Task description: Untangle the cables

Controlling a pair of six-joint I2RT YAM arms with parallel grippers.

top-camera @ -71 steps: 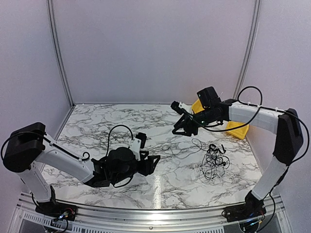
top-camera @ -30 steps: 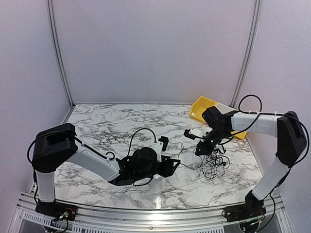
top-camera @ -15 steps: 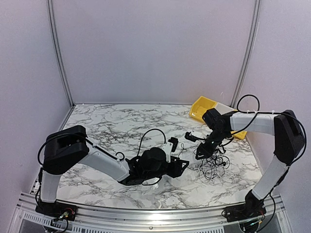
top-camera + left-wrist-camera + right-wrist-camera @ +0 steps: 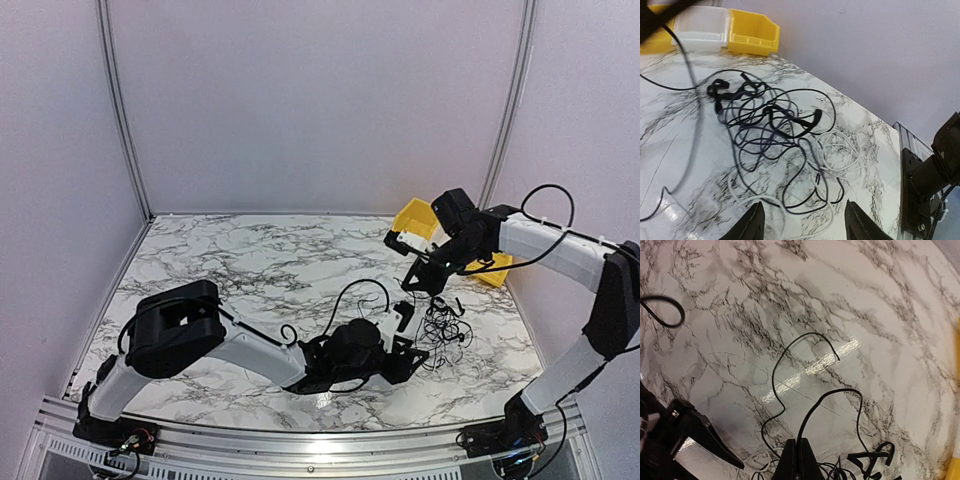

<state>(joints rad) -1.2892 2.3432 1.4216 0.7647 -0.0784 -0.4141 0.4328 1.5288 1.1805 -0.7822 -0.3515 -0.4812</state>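
Right gripper (image 4: pixel 418 284) pinches one strand of the cables (image 4: pixel 441 336).
The tangle lies on the table's (image 4: pixel 230 260) right side with no clear long axis; the pinched strand runs up to the closed jaws. The left gripper (image 4: pixel 805 223), jaws apart, is just beside the tangle.

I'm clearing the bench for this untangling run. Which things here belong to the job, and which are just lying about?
Part of the job:
- cable tangle
- black strand, pinched in the shut right tool
- left tool, open beside the tangle

Just lying about:
- yellow bins at the table's far edge
- white bin between them
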